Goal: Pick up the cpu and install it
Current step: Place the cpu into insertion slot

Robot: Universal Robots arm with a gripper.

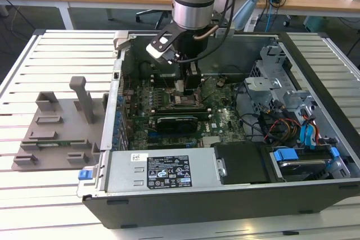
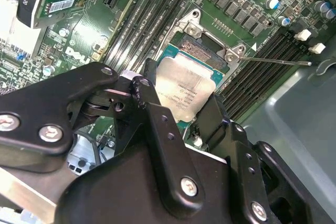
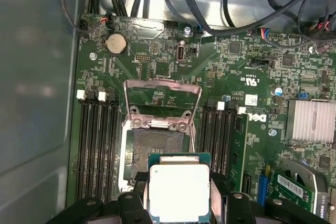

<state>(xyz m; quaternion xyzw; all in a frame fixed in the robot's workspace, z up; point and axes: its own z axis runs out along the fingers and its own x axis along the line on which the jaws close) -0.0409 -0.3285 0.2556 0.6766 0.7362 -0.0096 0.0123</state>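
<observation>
The cpu (image 3: 178, 191), a small square chip with a silver-grey top and green rim, sits between my gripper's (image 3: 178, 195) black fingers (image 3: 138, 195), which are shut on its two opposite edges. In the second wrist view the cpu (image 2: 185, 90) hangs tilted over the open socket (image 2: 207, 45), held by the gripper (image 2: 181, 99). The socket (image 3: 157, 148) shows dark and bare, with its metal load plate (image 3: 163, 95) raised; the chip covers only the socket's nearer edge. In the exterior view the gripper (image 1: 188, 86) is low inside the computer case (image 1: 225, 195), right above the motherboard socket (image 1: 184, 101).
Memory slots (image 3: 97, 145) flank the socket on both sides. A graphics card (image 1: 177, 122), a power supply (image 1: 163, 170) and a drive cage with cables (image 1: 292, 122) crowd the case. A grey tray with posts (image 1: 56, 133) lies on the exterior view's left.
</observation>
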